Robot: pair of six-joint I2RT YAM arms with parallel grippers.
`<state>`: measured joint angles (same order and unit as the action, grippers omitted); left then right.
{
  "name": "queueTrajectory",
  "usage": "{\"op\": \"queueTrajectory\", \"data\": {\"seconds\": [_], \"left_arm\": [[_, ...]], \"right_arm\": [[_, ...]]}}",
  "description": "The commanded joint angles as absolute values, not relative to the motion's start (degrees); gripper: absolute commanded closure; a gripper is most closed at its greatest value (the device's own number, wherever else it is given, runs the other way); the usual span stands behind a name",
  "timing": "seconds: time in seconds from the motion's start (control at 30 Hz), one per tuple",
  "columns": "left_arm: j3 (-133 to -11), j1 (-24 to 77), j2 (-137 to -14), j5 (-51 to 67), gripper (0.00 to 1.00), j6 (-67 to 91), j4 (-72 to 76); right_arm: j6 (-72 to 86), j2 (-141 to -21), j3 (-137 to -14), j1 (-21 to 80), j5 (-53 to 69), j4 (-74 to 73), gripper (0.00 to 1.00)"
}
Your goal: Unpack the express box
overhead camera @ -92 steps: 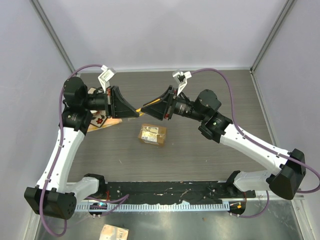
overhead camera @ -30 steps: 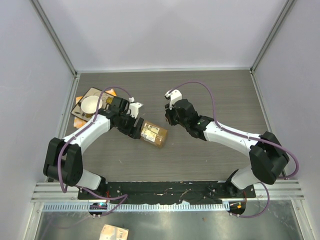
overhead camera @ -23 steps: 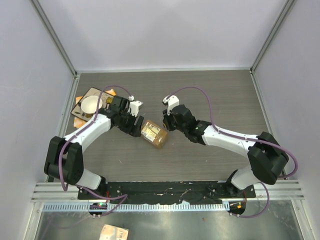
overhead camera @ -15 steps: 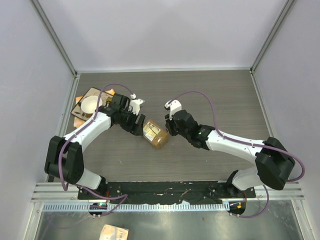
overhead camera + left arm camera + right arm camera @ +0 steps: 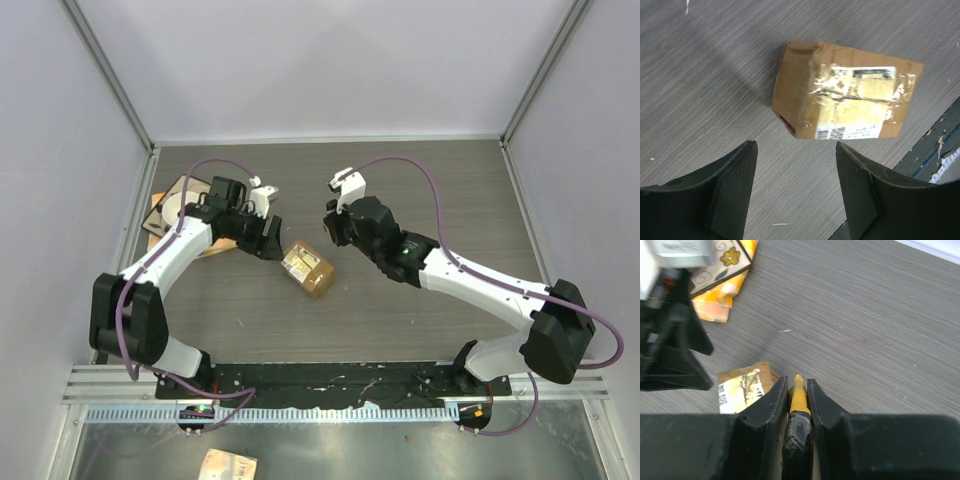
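Two jobs, I judge: the wide-open, empty left fingers [image 5: 732, 187] should brace the express box [image 5: 308, 268], lying on the tabletop [image 5: 430, 190] between both arms, while the right fingers [image 5: 762, 415], clamped on the yellow utility knife [image 5: 798, 390], draw it shallowly along the taped seam.

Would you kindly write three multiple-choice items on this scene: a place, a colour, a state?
1. Where is the express box? A) on the bare table B) on the patterned card C) against the back wall
2. What colour is the knife in the right end effector? A) red B) yellow C) blue
3. The left end effector is: A) shut on the box B) shut on the knife C) open, empty
Answers: A, wood grain lies under it; B, yellow shows in the grip; C, jaws apart, nothing between.
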<state>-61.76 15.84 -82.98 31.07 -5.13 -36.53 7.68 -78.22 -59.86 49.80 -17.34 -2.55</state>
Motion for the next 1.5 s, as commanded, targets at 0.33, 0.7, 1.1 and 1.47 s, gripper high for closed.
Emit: {"op": "queueTrajectory", "data": {"seconds": [0.33, 0.7, 1.1, 1.47], "left_arm": [[-62.49, 13.80, -89.74, 37.27, 0.37, -0.26, -30.24], [-61.70, 13.80, -90.44, 35.15, 0.53, -0.88, -30.76], [-61.26, 13.80, -91.49, 35.68, 0.55, -0.97, -30.50], [-60.64, 13.80, -90.88, 36.21, 0.57, -1.76, -31.03]], "right_arm": [[4.75, -82.70, -63.72, 55.81, -13.45, 7.38, 0.99], [4.66, -86.92, -64.25, 55.81, -11.43, 10.37, 0.99], [4.66, -90.17, -65.39, 56.07, -10.02, 11.42, 0.99], [4.13, -93.34, -65.22, 56.07, -10.72, 11.78, 0.99]]}}
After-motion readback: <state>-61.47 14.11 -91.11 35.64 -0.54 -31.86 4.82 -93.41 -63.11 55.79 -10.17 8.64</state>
